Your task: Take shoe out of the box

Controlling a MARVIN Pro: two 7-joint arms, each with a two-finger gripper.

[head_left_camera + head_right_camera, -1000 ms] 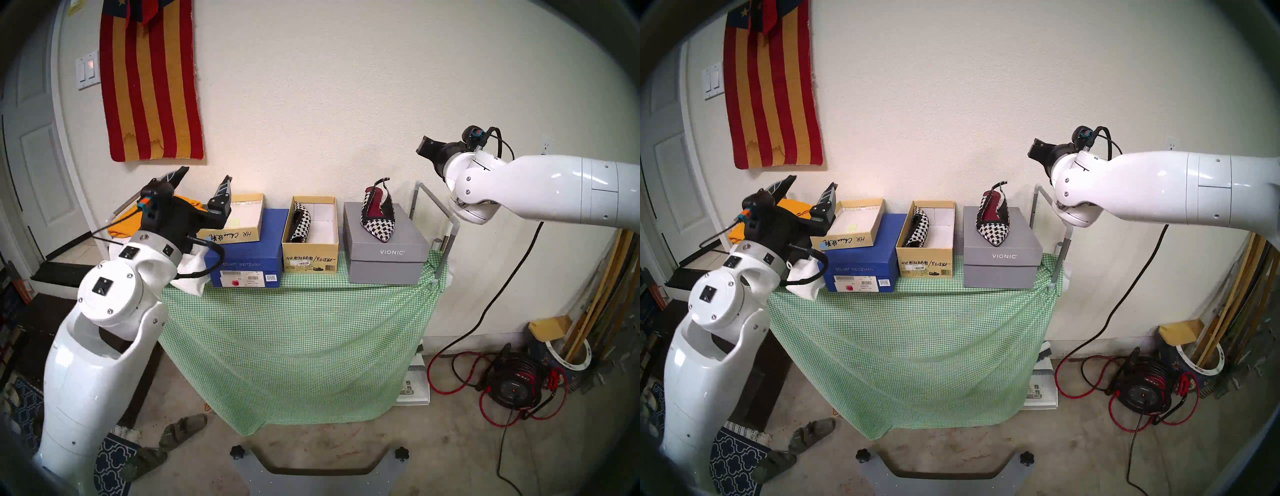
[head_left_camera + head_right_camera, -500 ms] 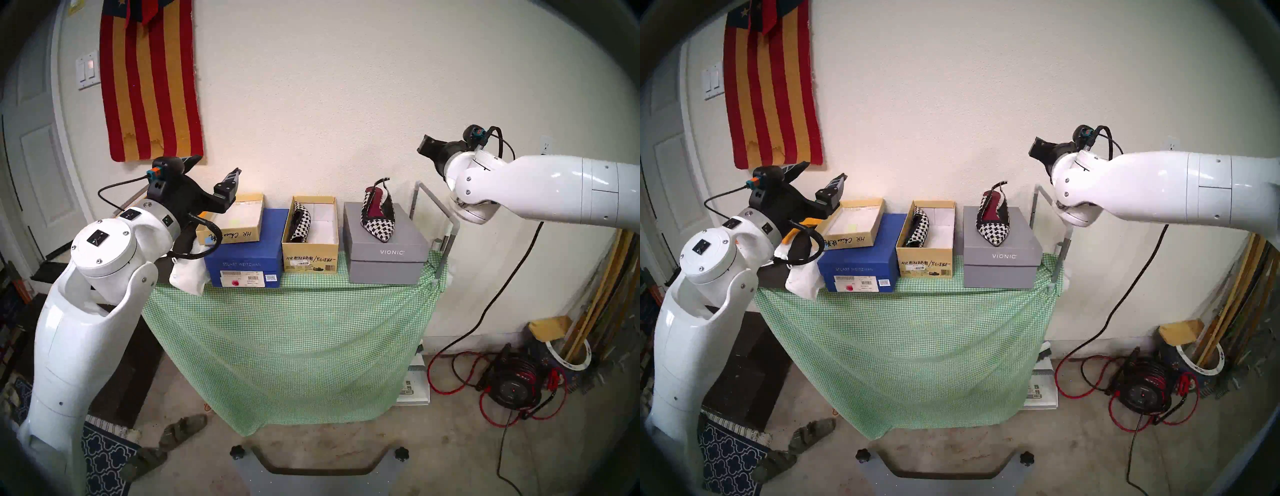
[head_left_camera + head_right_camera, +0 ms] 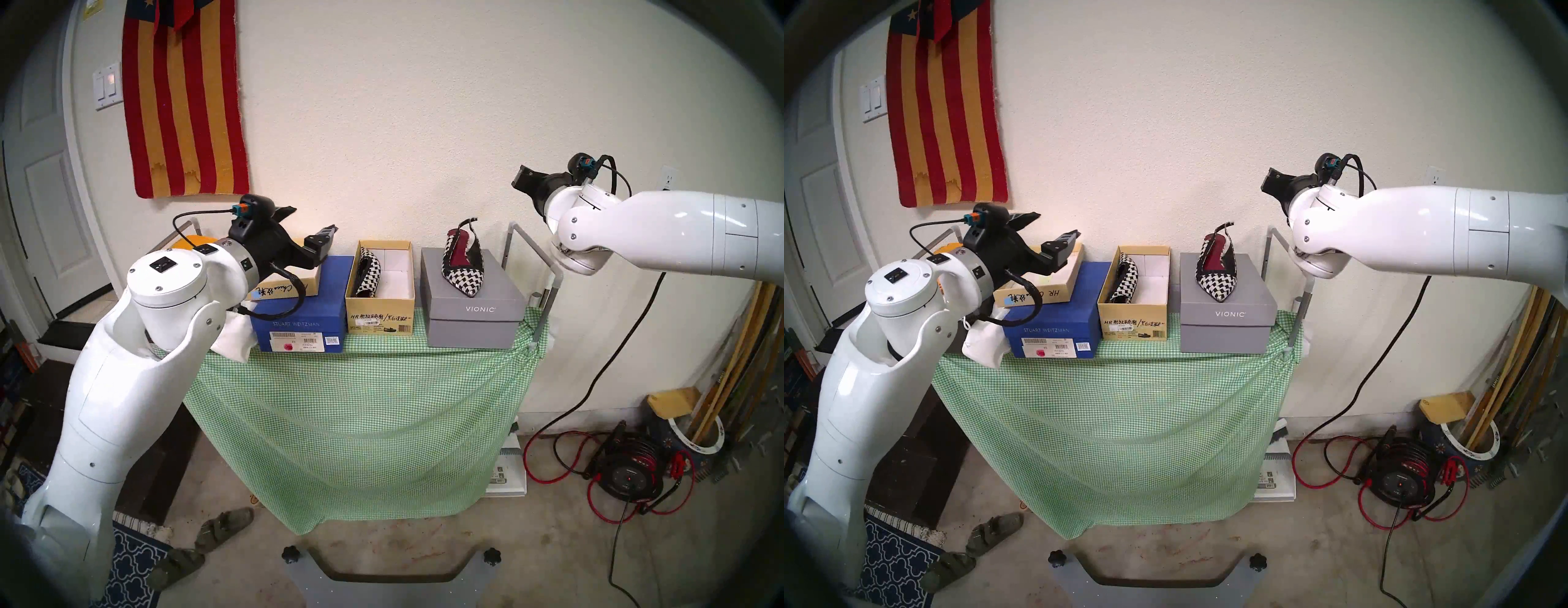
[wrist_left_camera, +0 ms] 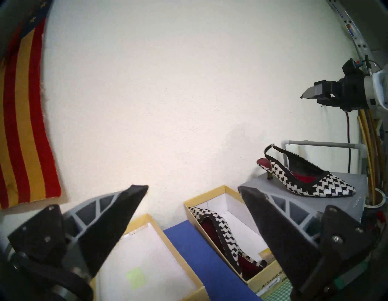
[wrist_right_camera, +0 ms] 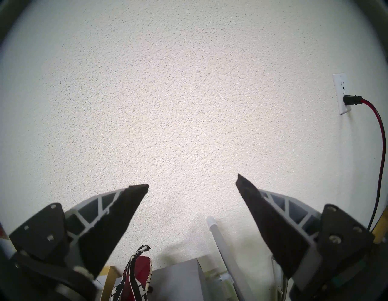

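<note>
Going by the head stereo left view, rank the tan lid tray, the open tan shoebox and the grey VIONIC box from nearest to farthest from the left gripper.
1. Tan lid tray: directly under the left gripper, atop the blue box.
2. Open tan shoebox: next along to the right, one checkered shoe inside.
3. Grey VIONIC box: farthest right, the other shoe on top.

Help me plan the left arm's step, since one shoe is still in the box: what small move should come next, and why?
Probably carry the open left tool rightward until it is over the box. It hangs empty above the shallow lid, and the checkered shoe lies untouched along the box's left wall.
</note>
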